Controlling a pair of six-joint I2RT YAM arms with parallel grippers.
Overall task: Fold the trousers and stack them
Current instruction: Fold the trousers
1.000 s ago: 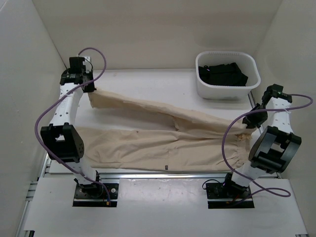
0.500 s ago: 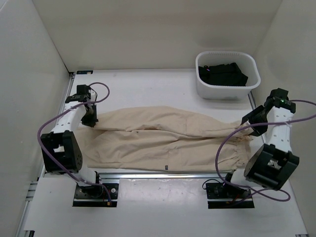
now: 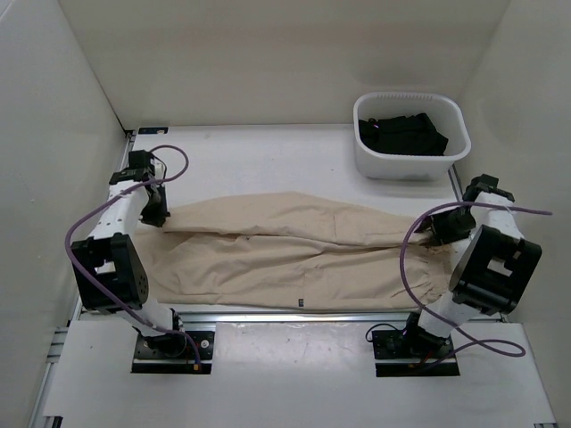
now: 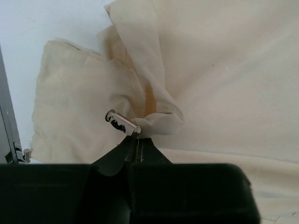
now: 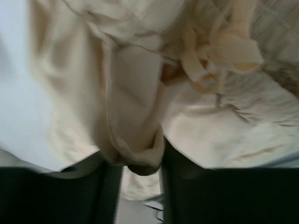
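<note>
**While Far Leg Settles, Fold Nearly Closed**

Trousers (image 3: 294, 254), stretched toward upper left a second ago, now lie leg over leg across mid-frame. Left hand (image 3: 156, 214) stays clenched on the cuff (image 4: 159, 123), right hand (image 3: 439, 234) closing at the waistband (image 5: 243, 116); release judged next.

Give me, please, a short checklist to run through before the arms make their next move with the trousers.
1. The left gripper is shut on a leg end of the trousers: ok.
2. The right gripper is closing on bunched cloth at the waist end: ok.
3. Upper leg lined up over the lower leg: not ok; the lower leg shows along the near side.
4. Trousers lie apart from the white bin: ok.
5. The right arm's purple cable is free of the cloth: cannot tell.
</note>
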